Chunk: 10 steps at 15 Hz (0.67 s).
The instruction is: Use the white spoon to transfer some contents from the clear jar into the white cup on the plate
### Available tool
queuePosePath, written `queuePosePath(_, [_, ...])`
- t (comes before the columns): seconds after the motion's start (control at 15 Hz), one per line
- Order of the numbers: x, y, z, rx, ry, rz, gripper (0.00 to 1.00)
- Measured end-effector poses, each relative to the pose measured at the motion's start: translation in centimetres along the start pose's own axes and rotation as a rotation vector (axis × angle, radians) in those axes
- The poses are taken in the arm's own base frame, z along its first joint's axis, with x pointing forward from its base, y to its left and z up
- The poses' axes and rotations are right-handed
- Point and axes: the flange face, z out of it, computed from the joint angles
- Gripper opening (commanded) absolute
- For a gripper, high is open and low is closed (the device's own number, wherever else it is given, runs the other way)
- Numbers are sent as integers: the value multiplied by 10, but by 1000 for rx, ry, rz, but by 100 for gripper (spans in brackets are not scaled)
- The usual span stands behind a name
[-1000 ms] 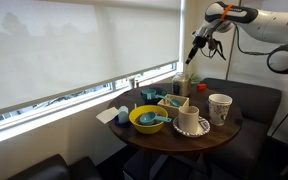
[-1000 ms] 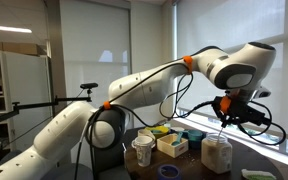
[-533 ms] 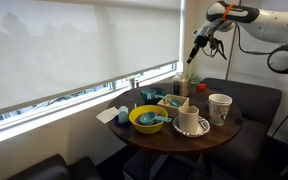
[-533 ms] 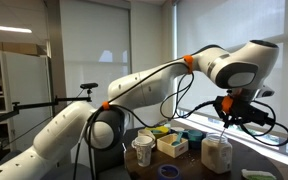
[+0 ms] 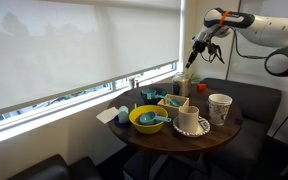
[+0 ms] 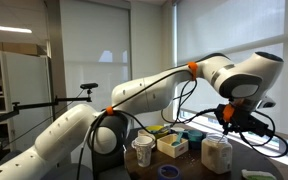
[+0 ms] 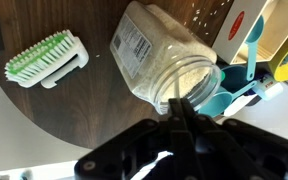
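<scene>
My gripper (image 5: 196, 46) hangs high over the back of the round table and is shut on the white spoon (image 5: 190, 59), which points down at the clear jar (image 5: 182, 84). In an exterior view the gripper (image 6: 233, 117) is just above the jar (image 6: 217, 153), with the spoon (image 6: 225, 131) reaching toward its mouth. In the wrist view the shut gripper (image 7: 178, 108) sits over the open jar (image 7: 167, 62), which is pale inside; the spoon shows only as a thin sliver. The squat white cup (image 5: 190, 120) stands on the plate (image 5: 195, 133) at the table's front.
A yellow bowl (image 5: 148, 119) and a tall patterned cup (image 5: 220, 107) stand on the table (image 5: 227, 131). A green-bristled brush (image 7: 46, 57) and teal measuring scoops (image 7: 234, 92) lie beside the jar. A box (image 6: 172, 144) sits by the patterned cup (image 6: 142, 150).
My gripper has come down a little with the spoon, closer to the jar's mouth. Nothing on the table has moved.
</scene>
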Motion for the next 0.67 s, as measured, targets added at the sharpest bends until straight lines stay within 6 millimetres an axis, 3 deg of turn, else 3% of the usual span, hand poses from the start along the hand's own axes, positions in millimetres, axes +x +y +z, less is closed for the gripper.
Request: queuePosePath(0.67, [-16, 22, 7, 129, 54, 105, 1])
